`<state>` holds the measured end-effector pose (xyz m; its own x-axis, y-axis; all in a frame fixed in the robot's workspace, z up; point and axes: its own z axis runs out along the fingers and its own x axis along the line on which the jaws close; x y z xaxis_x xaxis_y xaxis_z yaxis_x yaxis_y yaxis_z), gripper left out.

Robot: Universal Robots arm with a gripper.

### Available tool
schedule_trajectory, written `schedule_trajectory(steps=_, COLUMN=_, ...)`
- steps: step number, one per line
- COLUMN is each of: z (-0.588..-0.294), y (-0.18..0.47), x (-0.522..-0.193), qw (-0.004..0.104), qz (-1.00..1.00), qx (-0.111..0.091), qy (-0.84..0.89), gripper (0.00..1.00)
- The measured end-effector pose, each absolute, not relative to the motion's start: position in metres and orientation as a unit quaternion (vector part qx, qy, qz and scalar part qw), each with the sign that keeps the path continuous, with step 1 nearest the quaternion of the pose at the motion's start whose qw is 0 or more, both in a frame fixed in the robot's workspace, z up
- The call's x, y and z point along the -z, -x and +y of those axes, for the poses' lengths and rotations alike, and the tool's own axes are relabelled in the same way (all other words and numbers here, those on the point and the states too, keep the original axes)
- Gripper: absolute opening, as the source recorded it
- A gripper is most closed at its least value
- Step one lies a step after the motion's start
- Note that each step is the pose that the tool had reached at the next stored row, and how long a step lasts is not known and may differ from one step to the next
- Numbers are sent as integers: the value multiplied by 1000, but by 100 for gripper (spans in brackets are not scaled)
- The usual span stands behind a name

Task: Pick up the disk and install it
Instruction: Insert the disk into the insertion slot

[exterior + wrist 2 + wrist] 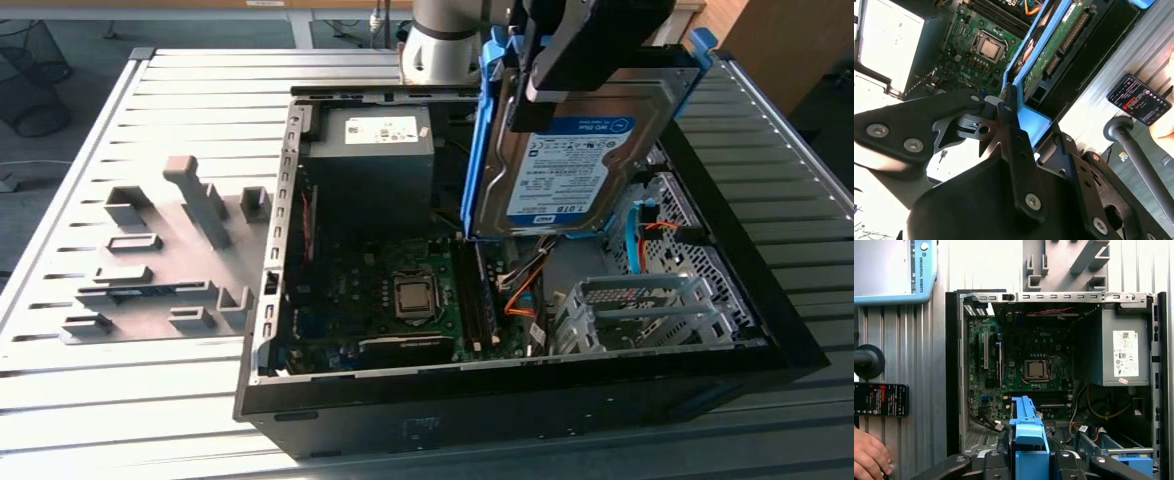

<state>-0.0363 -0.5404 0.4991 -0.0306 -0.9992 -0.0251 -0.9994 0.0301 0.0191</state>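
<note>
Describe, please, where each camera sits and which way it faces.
Exterior view: off the arm, high, looking down into the open computer case; the arm and claw hold the disk above it.
First wrist view: on the arm, facing down into the case past the claw; a person's hand shows.
Second wrist view: behind the claw, along the disk's edge.
All share the motherboard.

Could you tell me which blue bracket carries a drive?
The one on the disk held in the gripper; the other bracket in the case is bare.
</note>
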Motion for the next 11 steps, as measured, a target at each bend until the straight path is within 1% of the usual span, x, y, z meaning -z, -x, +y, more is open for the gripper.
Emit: schedule_trajectory(steps=11, z=-548, y=29, x=-498, qw=2, qz=718, qx=-16, qy=696, gripper=37)
